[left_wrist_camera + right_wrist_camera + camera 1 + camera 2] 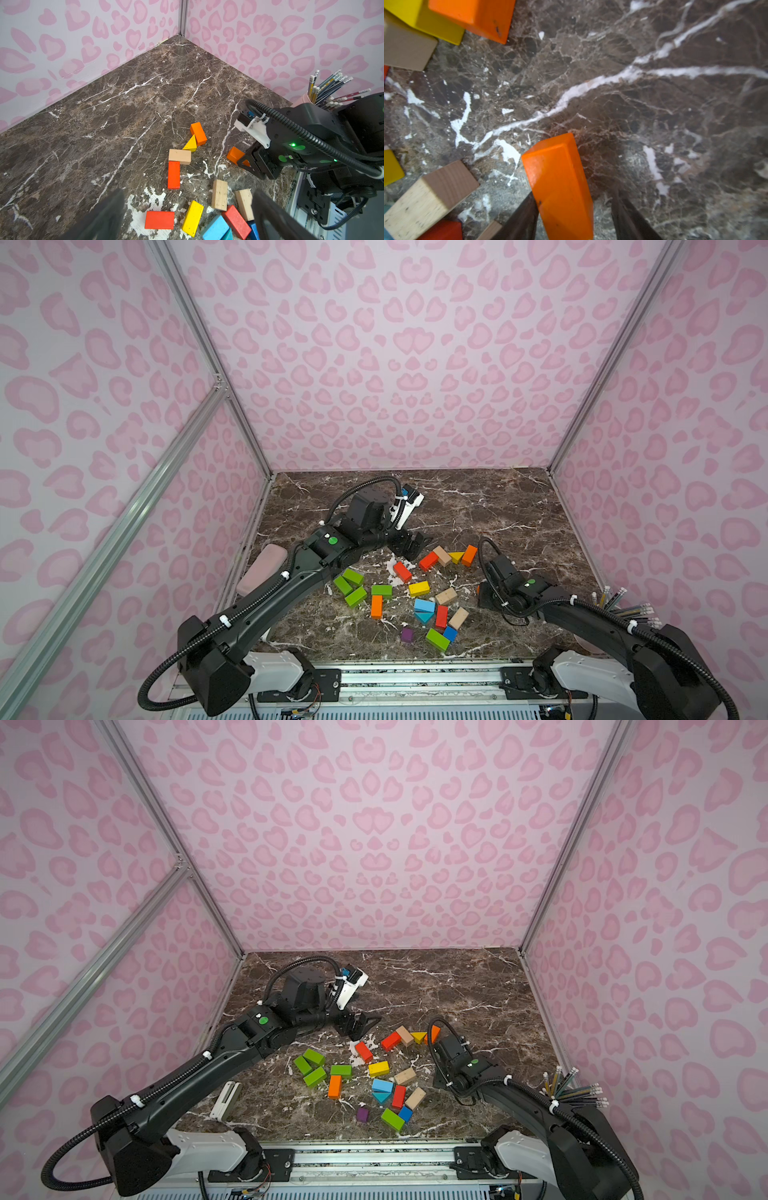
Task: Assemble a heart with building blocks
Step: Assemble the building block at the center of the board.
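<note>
Pink heart-print walls (415, 364) are enclosing a brown, white-veined marble bench (498, 506) whose finish is flaking white mid-surface. Building blocks (419, 588) are lying scattered across the middle. At the far side a red brick (428, 561), tan block (441, 555), yellow prism (456, 557) and orange brick (469, 555) are sitting in a touching chain, likely the start of the heart's outline.

Right end effector (574, 195) is sitting low, jaws parted around an orange block (556, 176). One finger is touching it and the other is standing clear, so nothing is pinched. The block is probably meant to extend the chain.

Left end effector (419, 549) is hovering spread wide and empty, just beside a loose red brick (402, 571), seemingly the next pick.

Pencils (328, 85) are standing at the bench's right edge, out of play.
</note>
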Tool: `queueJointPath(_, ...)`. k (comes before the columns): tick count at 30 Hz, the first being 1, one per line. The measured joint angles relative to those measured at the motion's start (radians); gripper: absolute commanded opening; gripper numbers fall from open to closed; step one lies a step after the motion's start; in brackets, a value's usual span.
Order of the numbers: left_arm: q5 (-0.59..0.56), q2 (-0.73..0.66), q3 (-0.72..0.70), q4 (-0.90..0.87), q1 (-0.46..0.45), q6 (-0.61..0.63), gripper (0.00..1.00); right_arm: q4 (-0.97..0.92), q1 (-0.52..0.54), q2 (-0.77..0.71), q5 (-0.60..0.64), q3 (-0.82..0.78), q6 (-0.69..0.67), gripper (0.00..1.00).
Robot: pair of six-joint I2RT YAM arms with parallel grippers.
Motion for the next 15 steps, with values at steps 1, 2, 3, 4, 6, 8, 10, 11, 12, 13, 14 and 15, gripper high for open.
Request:
queueJointPath(1,0.000,-0.002,-0.001,0.000,0.000,0.000,0.98,-0.004,0.000,-0.002,0.003,0.000,0.005,0.62)
queueJointPath(2,0.000,-0.003,-0.001,0.000,0.000,0.000,0.97,-0.007,0.000,-0.003,0.004,0.000,0.016,0.63)
queueJointPath(3,0.000,-0.004,-0.001,0.000,0.000,0.000,0.97,-0.009,0.000,-0.003,0.004,0.000,0.024,0.63)
queueJointPath(4,0.000,-0.005,-0.002,0.000,0.000,0.000,0.98,-0.011,0.002,-0.004,0.004,-0.001,0.030,0.64)
queueJointPath(6,0.001,-0.008,-0.003,0.000,0.000,0.000,0.97,-0.019,0.005,-0.009,0.004,-0.002,0.047,0.64)
queueJointPath(8,0.001,-0.011,-0.003,0.000,0.000,0.000,0.98,-0.026,0.007,-0.013,0.010,-0.005,0.065,0.65)
queueJointPath(10,0.002,-0.014,-0.004,0.000,0.000,0.000,0.97,-0.039,0.008,-0.016,0.013,-0.007,0.082,0.64)
queueJointPath(11,0.004,-0.016,-0.005,0.000,-0.001,0.000,0.98,-0.047,0.008,-0.019,0.017,-0.007,0.092,0.63)
queueJointPath(12,0.005,-0.016,-0.005,0.000,-0.001,0.000,0.97,-0.053,0.008,-0.024,0.019,-0.007,0.101,0.61)
queueJointPath(13,0.005,-0.016,-0.005,0.000,-0.001,0.000,0.98,-0.058,0.008,-0.031,0.021,-0.007,0.108,0.58)
queueJointPath(14,0.005,-0.017,-0.005,0.000,-0.001,0.000,0.97,-0.063,0.008,-0.039,0.026,-0.008,0.117,0.57)
queueJointPath(15,0.006,-0.018,-0.005,0.000,-0.001,0.000,0.97,-0.067,0.008,-0.047,0.030,-0.008,0.124,0.56)
